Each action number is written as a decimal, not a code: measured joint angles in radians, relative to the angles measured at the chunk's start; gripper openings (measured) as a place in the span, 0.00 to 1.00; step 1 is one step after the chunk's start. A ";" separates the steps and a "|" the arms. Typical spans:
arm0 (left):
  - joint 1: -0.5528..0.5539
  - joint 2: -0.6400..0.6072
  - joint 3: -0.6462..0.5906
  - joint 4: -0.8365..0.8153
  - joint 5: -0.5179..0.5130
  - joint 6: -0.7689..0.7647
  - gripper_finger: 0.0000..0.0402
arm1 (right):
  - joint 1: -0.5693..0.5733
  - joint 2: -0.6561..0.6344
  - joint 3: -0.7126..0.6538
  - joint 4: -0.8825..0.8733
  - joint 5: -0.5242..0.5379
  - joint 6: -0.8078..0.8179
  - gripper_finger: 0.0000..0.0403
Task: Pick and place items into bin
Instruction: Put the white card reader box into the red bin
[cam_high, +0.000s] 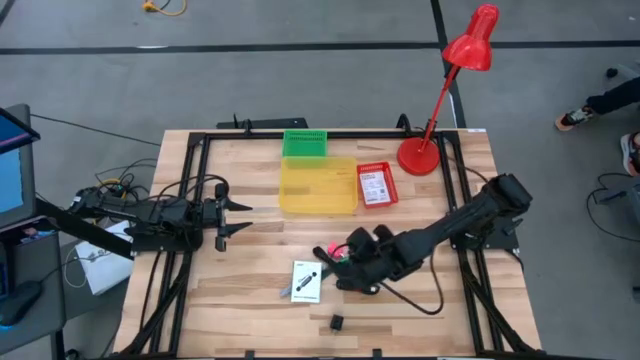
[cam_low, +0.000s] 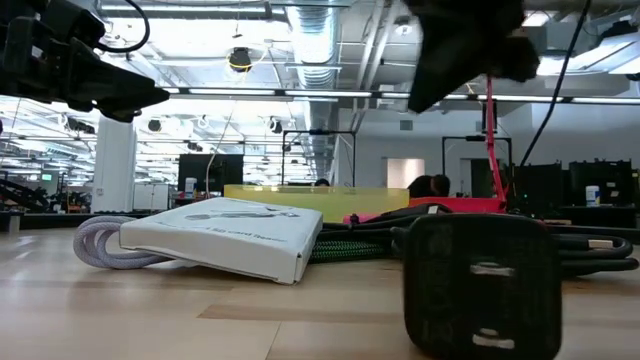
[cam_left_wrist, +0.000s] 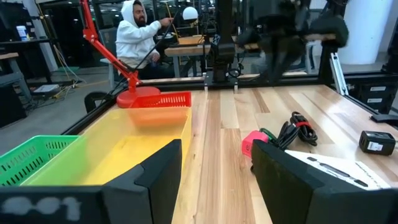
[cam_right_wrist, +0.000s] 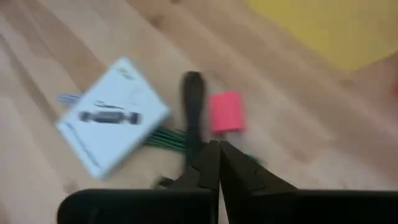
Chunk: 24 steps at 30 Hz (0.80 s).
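The items lie on the wooden table's near half. A white box (cam_high: 306, 282) (cam_right_wrist: 112, 124) printed with a black part rests flat over a pale coiled cord (cam_low: 100, 240). Beside it are a pink block (cam_right_wrist: 225, 112) (cam_left_wrist: 252, 143), a black-and-green coiled cable (cam_left_wrist: 295, 127) (cam_right_wrist: 168, 140) and a small black adapter (cam_high: 337, 322) (cam_low: 480, 285). My right gripper (cam_high: 338, 262) (cam_right_wrist: 218, 144) hangs shut above the cable and pink block. My left gripper (cam_high: 248, 218) (cam_left_wrist: 217, 162) waits open at the table's left, level with the yellow bin (cam_high: 318, 185).
A green bin (cam_high: 304, 143) stands behind the yellow one. To its right is a red bin (cam_high: 377, 185) holding a white carded package. A red desk lamp (cam_high: 420, 155) stands at the far right. A person in a white hoodie (cam_left_wrist: 134, 34) sits beyond the table.
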 joint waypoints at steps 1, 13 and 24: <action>0.000 0.000 0.000 0.000 0.000 -0.001 0.46 | 0.006 -0.015 0.000 -0.027 0.015 -0.023 0.00; 0.000 0.000 0.000 0.000 0.000 -0.011 0.46 | 0.104 -0.259 -0.118 -0.199 0.278 -0.386 0.00; 0.000 0.000 0.000 0.000 0.000 0.088 0.46 | 0.170 -0.663 -0.582 0.069 0.297 -0.353 0.00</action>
